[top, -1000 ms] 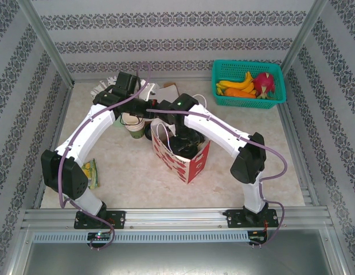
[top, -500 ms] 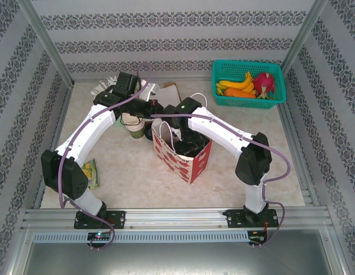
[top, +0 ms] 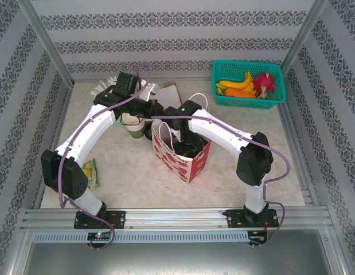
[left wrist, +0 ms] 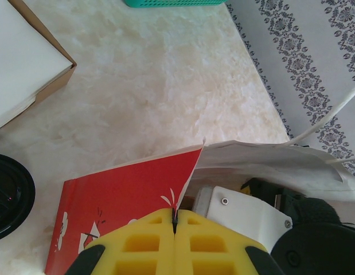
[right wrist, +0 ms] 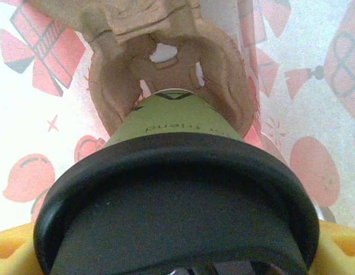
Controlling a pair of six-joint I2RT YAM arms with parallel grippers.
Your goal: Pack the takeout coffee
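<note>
The takeout coffee (right wrist: 177,123), a green cup with a black lid (right wrist: 177,195), sits between the yellow fingers (right wrist: 14,252) of my right gripper (right wrist: 177,255), which is shut on it. Its base rests in a brown pulp carrier (right wrist: 166,51) inside the red patterned paper bag (top: 191,163). In the top view my right gripper (top: 186,143) reaches down into the bag's mouth, hiding the cup. My left gripper (left wrist: 176,220) is shut on the bag's top edge (left wrist: 188,172), holding it open; it shows above the bag's far left corner (top: 156,110).
Stacked green cups (top: 134,123) stand just left of the bag under the left arm. A cardboard box (top: 168,90) lies behind it. A teal basket of fruit (top: 248,83) is at the back right. A yellow-green packet (top: 90,172) lies near the left base.
The right arm has shifted slightly right and sunk further into the bag with the cup. The bag has straightened a little. The left gripper has kept its hold on the edge.
</note>
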